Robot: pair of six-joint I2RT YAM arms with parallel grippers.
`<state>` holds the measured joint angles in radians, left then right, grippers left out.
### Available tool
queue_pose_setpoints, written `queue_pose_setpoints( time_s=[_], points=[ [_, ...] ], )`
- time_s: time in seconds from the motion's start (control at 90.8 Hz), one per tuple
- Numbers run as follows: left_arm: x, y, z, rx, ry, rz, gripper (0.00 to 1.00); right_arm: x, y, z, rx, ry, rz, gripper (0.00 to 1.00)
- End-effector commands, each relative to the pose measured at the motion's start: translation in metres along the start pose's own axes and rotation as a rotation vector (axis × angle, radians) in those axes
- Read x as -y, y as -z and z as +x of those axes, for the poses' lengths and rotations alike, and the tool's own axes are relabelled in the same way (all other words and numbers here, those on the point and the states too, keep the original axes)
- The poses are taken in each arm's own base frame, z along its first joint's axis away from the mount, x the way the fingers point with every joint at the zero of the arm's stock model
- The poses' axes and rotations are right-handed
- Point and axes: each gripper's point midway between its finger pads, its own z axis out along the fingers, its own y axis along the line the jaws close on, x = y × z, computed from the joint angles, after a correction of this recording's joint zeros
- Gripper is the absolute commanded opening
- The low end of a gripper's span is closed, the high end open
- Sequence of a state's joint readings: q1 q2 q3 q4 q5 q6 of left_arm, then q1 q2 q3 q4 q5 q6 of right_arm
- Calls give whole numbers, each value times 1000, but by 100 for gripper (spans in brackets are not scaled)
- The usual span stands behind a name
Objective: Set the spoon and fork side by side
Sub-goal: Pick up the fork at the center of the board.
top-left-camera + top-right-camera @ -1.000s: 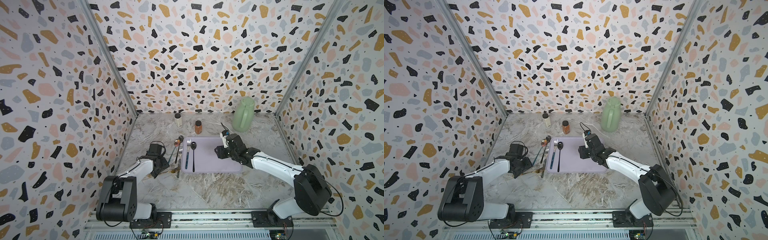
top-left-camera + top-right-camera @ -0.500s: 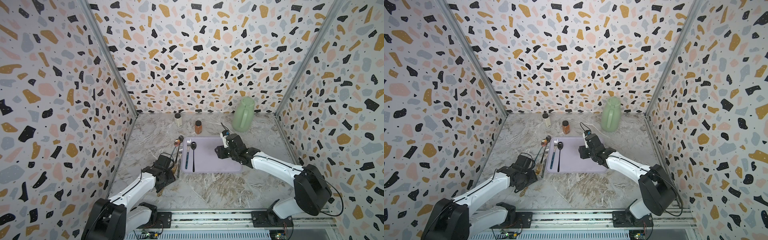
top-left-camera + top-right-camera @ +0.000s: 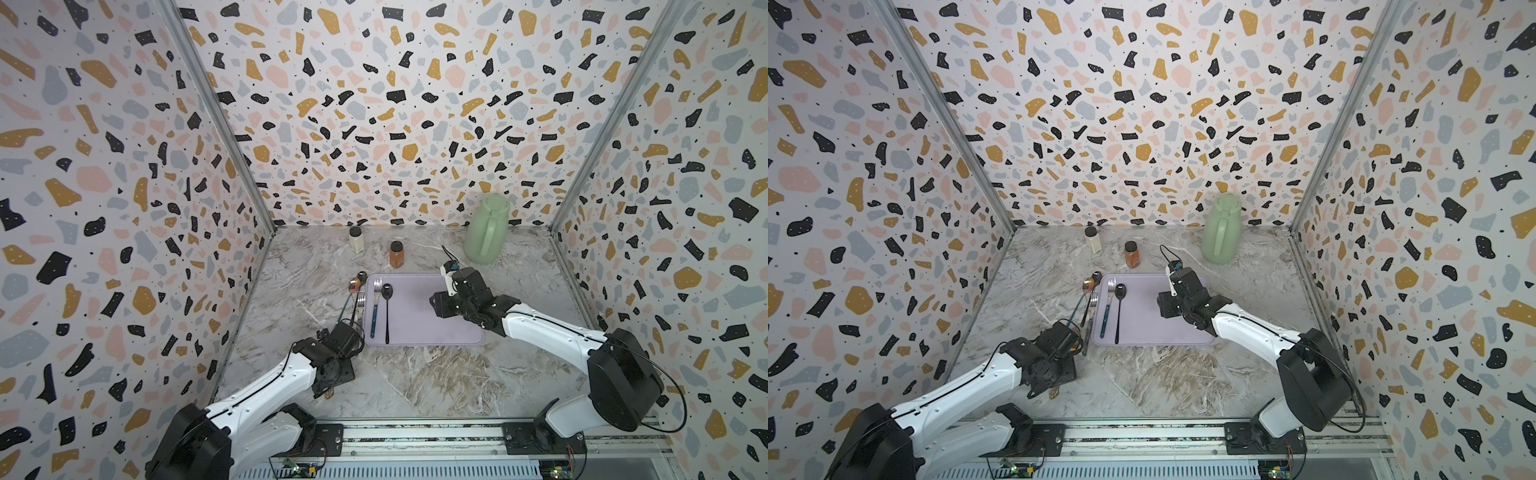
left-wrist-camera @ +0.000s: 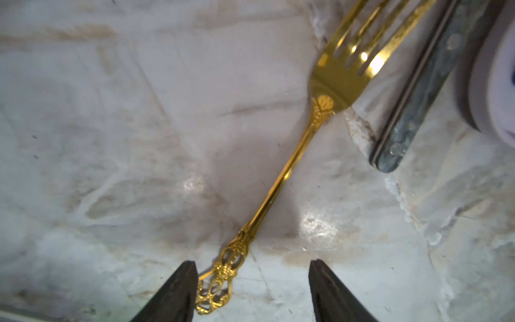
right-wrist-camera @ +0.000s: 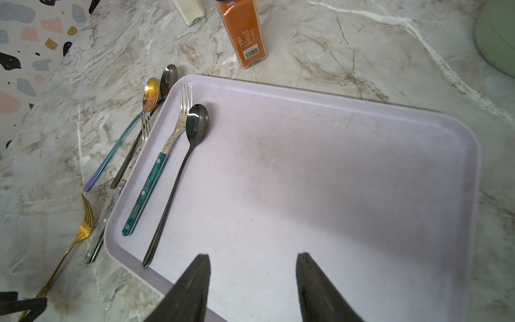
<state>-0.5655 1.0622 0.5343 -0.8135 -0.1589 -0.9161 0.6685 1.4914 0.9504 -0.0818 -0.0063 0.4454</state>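
Note:
A teal-handled fork (image 3: 375, 309) (image 5: 145, 194) and a black spoon (image 3: 387, 307) (image 5: 197, 122) lie side by side, parallel, at the left end of the lilac tray (image 3: 436, 332) (image 5: 334, 181). A gold fork (image 4: 284, 172) (image 5: 83, 227) lies on the marble off the tray's front left corner. My left gripper (image 4: 252, 263) (image 3: 330, 388) is open low over that fork's ornate handle end, which lies just inside one finger (image 4: 181, 292). My right gripper (image 5: 254, 256) (image 3: 436, 305) is open and empty above the tray's right half.
Left of the tray lie a grey-handled fork (image 4: 418, 97) (image 5: 109, 214), a rainbow spoon (image 5: 150, 93) and a dark spoon (image 5: 168, 76). An orange spice jar (image 3: 397, 254), a white shaker (image 3: 356, 240) and a green jug (image 3: 486, 230) stand at the back.
My left arm has drawn back toward the front edge, from beside the loose cutlery to the gold fork's handle end. The right arm and the tray's cutlery have not moved.

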Motion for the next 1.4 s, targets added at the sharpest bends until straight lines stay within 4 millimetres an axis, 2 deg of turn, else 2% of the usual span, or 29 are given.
queue_pose_setpoints(
  time_s=[0.0, 0.099, 0.231, 0.374, 0.507, 0.595, 0.76, 0.881, 1.101, 1.222, 1.387],
  points=[
    [-6, 5, -21, 77, -55, -90, 67, 2, 5, -4, 12, 2, 10, 55],
    [11, -2, -22, 51, -115, -40, 64, 2, 3, -3, 10, 0, 9, 55],
    [29, -8, -28, 51, -182, 4, 53, 2, 2, -3, 8, 0, 12, 55],
    [32, -11, -36, 58, -208, -23, 48, 3, 2, -2, 4, 2, 17, 55],
    [33, -23, -38, 25, -197, -25, 42, 4, 3, -3, 5, 5, 24, 55],
    [26, -28, -36, -8, -178, -43, 32, 5, 4, -3, 5, 6, 31, 55],
    [27, -25, -34, 1, -180, -13, 17, 6, 4, -4, 9, 5, 32, 55],
    [26, -18, -33, 9, -181, 1, 9, 7, 4, -3, 7, 4, 33, 55],
    [29, 6, -36, 44, -159, 59, 8, 9, 5, -4, 7, -2, 39, 55],
    [35, 29, -47, 86, -151, 91, 8, 14, 9, -6, 13, -5, 52, 55],
    [59, 56, -70, 136, -149, 161, 8, 30, 13, -7, 14, -37, 74, 55]
  ],
)
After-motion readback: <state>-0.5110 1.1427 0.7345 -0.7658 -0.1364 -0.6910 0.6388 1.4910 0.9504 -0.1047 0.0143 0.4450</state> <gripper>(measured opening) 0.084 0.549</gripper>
